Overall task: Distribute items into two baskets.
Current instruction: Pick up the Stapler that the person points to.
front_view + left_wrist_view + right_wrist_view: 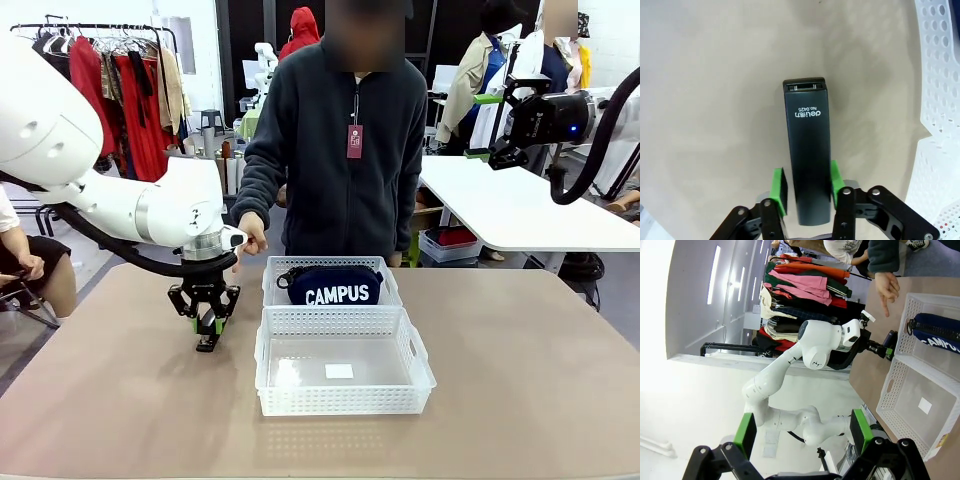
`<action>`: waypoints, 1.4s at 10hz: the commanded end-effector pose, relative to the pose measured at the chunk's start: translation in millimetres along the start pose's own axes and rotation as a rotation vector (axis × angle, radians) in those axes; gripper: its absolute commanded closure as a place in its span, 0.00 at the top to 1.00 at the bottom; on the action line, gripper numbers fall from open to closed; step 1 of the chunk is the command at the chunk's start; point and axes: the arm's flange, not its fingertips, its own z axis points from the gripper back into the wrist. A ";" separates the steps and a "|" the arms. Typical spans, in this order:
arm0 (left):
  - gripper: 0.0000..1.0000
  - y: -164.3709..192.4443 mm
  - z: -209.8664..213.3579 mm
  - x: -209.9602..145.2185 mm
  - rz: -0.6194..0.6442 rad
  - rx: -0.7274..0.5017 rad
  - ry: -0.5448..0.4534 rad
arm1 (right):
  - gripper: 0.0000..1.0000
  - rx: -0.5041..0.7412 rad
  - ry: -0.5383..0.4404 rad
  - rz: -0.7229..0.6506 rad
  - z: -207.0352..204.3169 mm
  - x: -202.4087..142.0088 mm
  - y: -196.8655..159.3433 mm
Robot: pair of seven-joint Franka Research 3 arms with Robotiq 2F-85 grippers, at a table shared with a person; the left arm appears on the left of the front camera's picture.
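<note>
stapler (807,145) flat, long axis parallel to basket (940,90) wall

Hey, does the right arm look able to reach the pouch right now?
Probably yes: the pouch lies uncovered in the far basket, and the right gripper is open and empty.

The left tool (209,330), pads clamped on the stapler (807,145), stands low on the surface (110,400). Just to its right the near basket (340,400) walls off sideways travel. Beyond the tool, the person's hand (250,235) hangs close by the far basket (272,280). Left of it and toward the robot the surface lies bare. The right tool (802,430) hangs high, pads wide apart, well clear.
</note>
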 end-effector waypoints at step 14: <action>0.00 -36.7 175.8 -51.9 0.007 0.000 -0.053 | 1.00 0.003 -0.002 0.004 0.3 -0.4 2.1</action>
